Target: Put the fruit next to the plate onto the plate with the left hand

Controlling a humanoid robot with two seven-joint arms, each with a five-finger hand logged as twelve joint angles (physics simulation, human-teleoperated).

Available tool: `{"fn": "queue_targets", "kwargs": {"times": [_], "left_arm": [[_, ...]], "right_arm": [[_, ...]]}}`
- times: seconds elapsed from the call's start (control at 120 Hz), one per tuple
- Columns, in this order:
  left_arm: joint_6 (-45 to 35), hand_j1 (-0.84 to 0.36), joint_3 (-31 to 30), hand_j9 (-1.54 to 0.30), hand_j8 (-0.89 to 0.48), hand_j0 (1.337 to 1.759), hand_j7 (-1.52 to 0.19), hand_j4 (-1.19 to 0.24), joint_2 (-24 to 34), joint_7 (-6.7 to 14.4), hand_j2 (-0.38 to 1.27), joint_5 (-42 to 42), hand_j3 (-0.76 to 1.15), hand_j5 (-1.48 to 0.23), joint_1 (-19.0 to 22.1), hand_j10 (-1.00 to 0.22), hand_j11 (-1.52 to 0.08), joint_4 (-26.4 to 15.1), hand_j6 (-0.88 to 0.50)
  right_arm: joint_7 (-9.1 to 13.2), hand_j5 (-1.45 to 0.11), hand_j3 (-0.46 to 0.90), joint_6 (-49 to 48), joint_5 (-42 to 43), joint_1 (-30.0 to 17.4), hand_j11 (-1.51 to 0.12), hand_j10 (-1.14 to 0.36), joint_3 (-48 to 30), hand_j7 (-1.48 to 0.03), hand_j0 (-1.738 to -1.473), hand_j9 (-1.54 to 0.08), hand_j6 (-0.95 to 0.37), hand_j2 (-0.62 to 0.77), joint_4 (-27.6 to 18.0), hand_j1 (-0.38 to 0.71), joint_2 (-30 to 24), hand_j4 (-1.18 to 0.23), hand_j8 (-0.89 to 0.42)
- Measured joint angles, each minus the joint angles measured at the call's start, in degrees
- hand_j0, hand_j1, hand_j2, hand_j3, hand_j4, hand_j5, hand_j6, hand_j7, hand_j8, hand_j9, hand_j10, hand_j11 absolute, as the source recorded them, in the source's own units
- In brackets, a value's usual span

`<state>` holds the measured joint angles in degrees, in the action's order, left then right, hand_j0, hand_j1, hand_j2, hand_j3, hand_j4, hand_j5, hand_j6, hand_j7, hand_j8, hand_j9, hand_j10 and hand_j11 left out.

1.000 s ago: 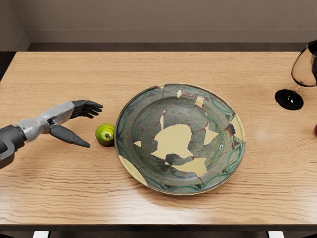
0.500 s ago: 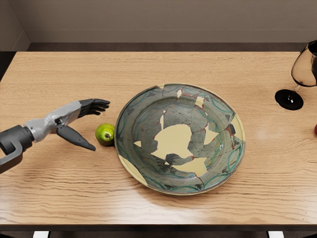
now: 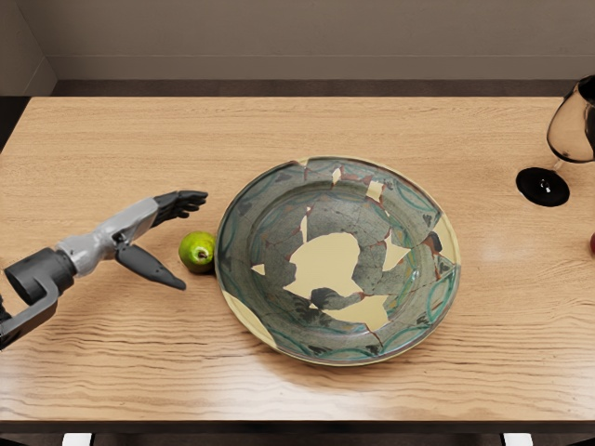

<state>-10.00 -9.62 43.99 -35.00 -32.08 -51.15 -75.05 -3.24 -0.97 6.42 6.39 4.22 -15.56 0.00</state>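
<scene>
The left arm comes in low at the left edge of the wooden desk (image 3: 112,139). Just right of it a small green fruit (image 3: 197,251), pear-like with a yellowish patch, lies on the bare wood. It sits tight against the left rim of the plate (image 3: 390,307), touching it or very nearly so, and is not on it. The plate is wide and shallow, glazed grey-green with pale yellow patches showing through a cracked pattern, and it fills the middle of the desk. Nothing lies in it. Between the left hand (image 3: 149,232) and the fruit there is only open desk, and the plate's rim stands right behind the fruit on its far side. Well apart to the right, near the right edge, a wine glass (image 3: 567,139) stands upright on a dark round foot, partly cut off by the picture. Below it a small red thing (image 3: 592,243) peeks in at the edge, too little of it showing to tell what it is.

The dark forearm rises at a slant from lower left toward the fruit, ending in a grey wrist. The hand is released and holds nothing. Its black fingers (image 3: 186,200) reach out above the fruit's upper left, the thumb (image 3: 153,268) spreads down to its lower left, and the fruit lies just beyond the gap between them, untouched
</scene>
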Motion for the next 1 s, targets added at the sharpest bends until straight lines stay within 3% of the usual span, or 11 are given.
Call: {"fn": "queue_targets", "kwargs": {"times": [1.0], "left_arm": [[-2.99,-0.01,-0.1,-0.39,-0.3,1.658,-0.39,-0.3,-4.62,0.0,0.06,-0.07,0.0,-0.39,1.84,-0.3,-0.39,2.8,-0.3]], "right_arm": [[0.0,-0.02,0.0,0.0,0.0,-0.02,-0.02,-0.01,0.0,-0.02,-1.658,-0.02,-0.01,0.0,0.0,-0.33,0.0,-0.01,-0.01]]}}
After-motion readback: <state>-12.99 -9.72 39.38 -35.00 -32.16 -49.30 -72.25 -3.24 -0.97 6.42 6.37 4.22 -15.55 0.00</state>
